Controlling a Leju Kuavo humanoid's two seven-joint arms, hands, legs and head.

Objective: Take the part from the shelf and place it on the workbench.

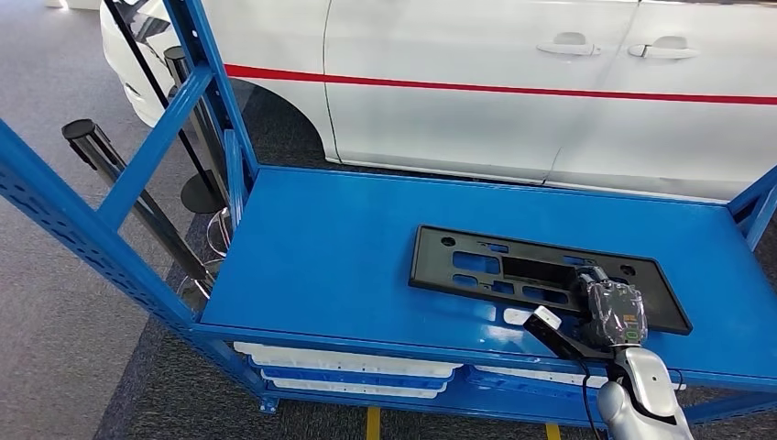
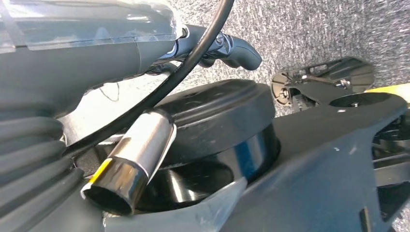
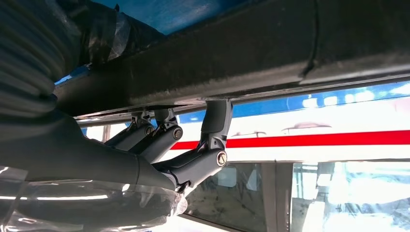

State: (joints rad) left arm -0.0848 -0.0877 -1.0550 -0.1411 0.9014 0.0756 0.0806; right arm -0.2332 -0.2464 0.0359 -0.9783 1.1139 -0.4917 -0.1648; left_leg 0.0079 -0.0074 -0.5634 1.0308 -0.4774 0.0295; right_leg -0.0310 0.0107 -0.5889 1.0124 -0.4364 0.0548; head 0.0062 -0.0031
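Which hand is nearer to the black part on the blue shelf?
Right. The right hand is on the black part, fingers touching its edge. The left hand hangs over the floor, away from it.

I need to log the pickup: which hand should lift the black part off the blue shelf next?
Right. The right hand is already at the part, its fingers against the near edge. The left hand hangs low over the floor.
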